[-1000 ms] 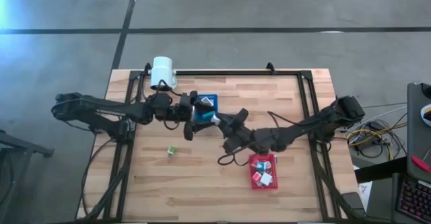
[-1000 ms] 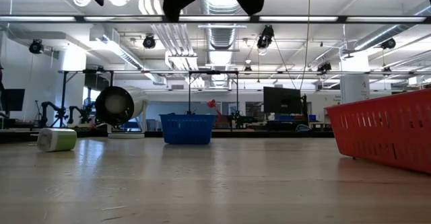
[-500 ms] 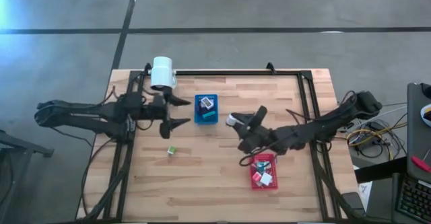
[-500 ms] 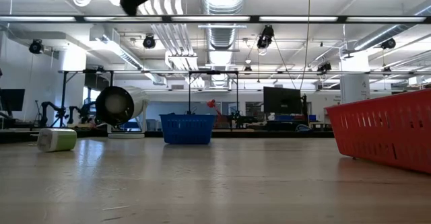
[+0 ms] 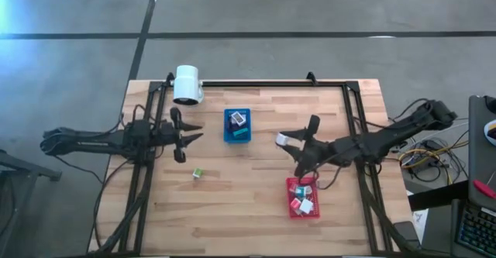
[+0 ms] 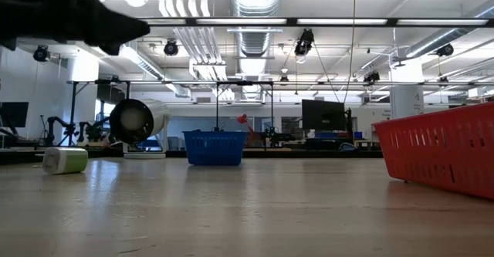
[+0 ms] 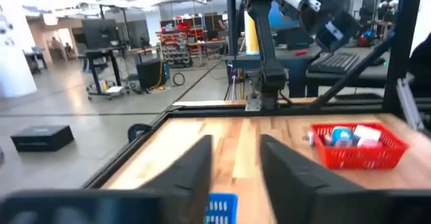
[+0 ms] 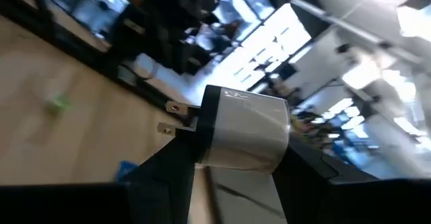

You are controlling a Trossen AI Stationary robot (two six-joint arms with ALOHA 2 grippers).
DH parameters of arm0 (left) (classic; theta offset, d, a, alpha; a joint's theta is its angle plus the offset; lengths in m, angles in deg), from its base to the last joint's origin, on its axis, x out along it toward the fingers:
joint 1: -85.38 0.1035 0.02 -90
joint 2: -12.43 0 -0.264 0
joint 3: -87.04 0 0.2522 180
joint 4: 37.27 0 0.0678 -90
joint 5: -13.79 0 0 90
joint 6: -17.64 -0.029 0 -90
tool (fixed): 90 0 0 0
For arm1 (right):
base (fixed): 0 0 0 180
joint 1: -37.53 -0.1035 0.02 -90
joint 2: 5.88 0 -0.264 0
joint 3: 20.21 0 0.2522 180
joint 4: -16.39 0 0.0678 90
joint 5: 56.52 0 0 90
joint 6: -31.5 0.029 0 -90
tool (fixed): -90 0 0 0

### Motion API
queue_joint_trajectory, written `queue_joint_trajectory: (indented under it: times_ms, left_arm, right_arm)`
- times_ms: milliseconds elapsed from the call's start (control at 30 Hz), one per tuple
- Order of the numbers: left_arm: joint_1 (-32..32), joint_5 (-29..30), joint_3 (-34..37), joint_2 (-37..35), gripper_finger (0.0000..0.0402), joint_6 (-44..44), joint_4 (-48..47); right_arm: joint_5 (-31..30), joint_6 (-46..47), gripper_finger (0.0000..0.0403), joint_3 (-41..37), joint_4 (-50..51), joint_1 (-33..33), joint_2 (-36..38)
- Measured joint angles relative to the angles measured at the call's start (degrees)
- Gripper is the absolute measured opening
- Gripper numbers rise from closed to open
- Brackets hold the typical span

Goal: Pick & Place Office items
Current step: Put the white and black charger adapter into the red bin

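My right gripper (image 5: 287,141) hangs above the table between the blue tray (image 5: 238,125) and the red tray (image 5: 304,198), shut on a white plug adapter (image 8: 242,126). Both trays hold several small office items. One green item (image 5: 198,173) lies alone on the wood; it also shows in the low view (image 6: 65,160). My left gripper (image 5: 192,133) is near the table's left edge, raised, and open with nothing between its fingers (image 7: 195,177). My right gripper pinches the white plug adapter's body (image 8: 222,158) between its two fingers, one on each side. Its two metal prongs (image 8: 172,116) stick out sideways, free. The fingers point toward the table's left side. The adapter is lifted clear of the table.
A white cylinder (image 5: 187,84) stands at the table's far left corner. A black frame (image 5: 256,83) runs along the table's far edge and down both sides. Bare wood lies between the green item and the red tray.
My left gripper has drawn back from the blue tray toward the table's left edge, and its fingers have come closer together. My right gripper has carried the white adapter away from the blue tray toward the table's right edge, nearer the red tray.
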Motion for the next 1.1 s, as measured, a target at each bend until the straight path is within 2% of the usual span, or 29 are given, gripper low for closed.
queue_joint_trajectory:
  times_ms: [133,200,367,467,600,733,1100]
  left_arm:
    - [0.02,0.00,4.31,-3.86,0.0034,-4.54,-0.28]
    - [0.02,0.00,5.65,-5.52,0.0010,-6.72,-0.47]
    - [0.02,0.00,8.62,-7.33,0.0020,-12.11,-0.69]
    - [0.02,0.28,9.13,-7.20,0.0023,-12.18,-0.75]
    - [0.02,0.44,9.13,-7.09,0.0019,-12.06,-0.55]
    - [0.02,0.45,9.13,-7.11,0.0019,-12.04,-0.45]
    - [0.02,0.46,9.13,-7.10,0.0020,-11.80,-0.46]
  right_arm:
    - [4.63,8.63,0.0153,-0.46,6.49,-0.04,3.08]
    - [8.05,13.36,0.0153,-0.46,10.07,-0.13,4.90]
    - [18.25,26.63,0.0154,-0.48,19.27,-0.11,11.34]
    - [19.69,31.96,0.0154,-0.85,24.05,-0.11,15.58]
    - [23.17,35.84,0.0152,-2.67,28.19,0.00,21.05]
    - [28.56,36.12,0.0153,-6.92,26.55,-0.09,26.48]
    - [28.55,40.36,0.0152,-19.54,21.82,-0.09,44.44]
